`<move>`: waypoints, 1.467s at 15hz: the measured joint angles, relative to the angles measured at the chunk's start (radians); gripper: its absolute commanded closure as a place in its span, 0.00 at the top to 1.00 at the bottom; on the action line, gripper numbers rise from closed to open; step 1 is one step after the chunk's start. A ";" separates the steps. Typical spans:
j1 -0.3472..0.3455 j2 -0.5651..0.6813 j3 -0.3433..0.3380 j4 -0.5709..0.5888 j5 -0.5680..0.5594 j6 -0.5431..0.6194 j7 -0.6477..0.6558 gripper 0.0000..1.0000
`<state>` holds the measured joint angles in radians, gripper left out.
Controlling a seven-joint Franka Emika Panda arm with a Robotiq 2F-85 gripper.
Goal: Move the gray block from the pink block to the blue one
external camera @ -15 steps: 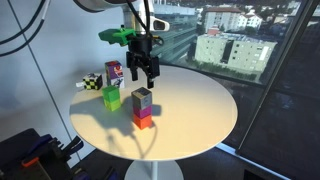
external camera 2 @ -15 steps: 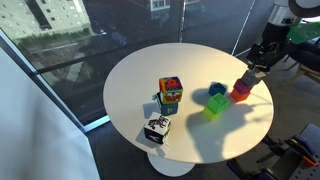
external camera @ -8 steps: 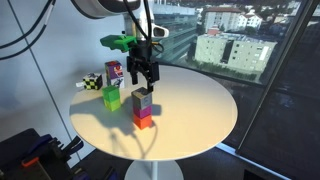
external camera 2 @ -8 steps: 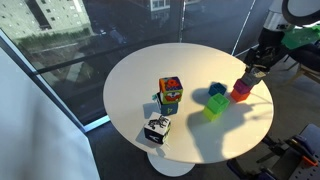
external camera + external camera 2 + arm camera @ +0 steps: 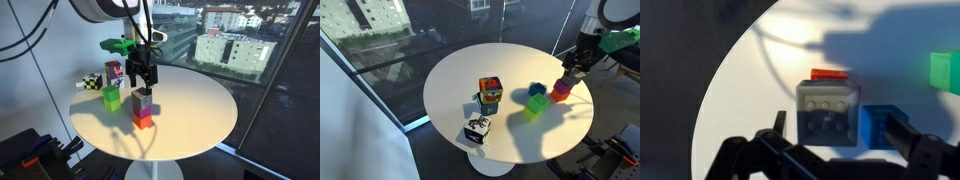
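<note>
- Windows onto city buildings run along the far side of the room, and a round white counter (image 5: 200,110) carries everything.
- Your gray block (image 5: 142,98) sits on top of a small stack near the middle of the counter. The pink block (image 5: 143,112) is under it and a red-orange block (image 5: 145,122) is at the bottom.
- The fingers (image 5: 908,138) are spread apart and hold nothing. They hang just above the gray block and have not yet dropped around it.
- In the wrist view the gray block (image 5: 828,110) lies roughly between the two fingers, perhaps slightly left of centre. A strip of the red-orange block (image 5: 827,74) peeks out beyond it, and the pink one is hidden underneath.
- By my reading you are at the end of the approach, with the grasp not yet made.
- Next, come straight down until the fingers straddle the gray block's sides. Stop short of the pink block so that only the top cube gets pinched, then clamp and lift straight up.
- The blue block (image 5: 537,93) is the goal, just left of the stack in an exterior view and just right of the gray block in the wrist view (image 5: 880,125).
- A green block (image 5: 533,108) sits right beside the blue one, so place from directly above.
</note>
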<state>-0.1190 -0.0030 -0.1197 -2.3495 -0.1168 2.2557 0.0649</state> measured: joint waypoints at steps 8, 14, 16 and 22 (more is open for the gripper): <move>0.001 0.013 0.000 -0.004 -0.013 0.000 0.000 1.00; 0.001 0.025 0.000 -0.004 -0.019 0.000 0.000 0.72; 0.001 0.030 0.000 -0.004 -0.021 0.001 0.001 0.56; 0.001 0.042 0.000 0.000 -0.022 -0.004 0.001 0.29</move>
<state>-0.1178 0.0385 -0.1192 -2.3499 -0.1387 2.2514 0.0656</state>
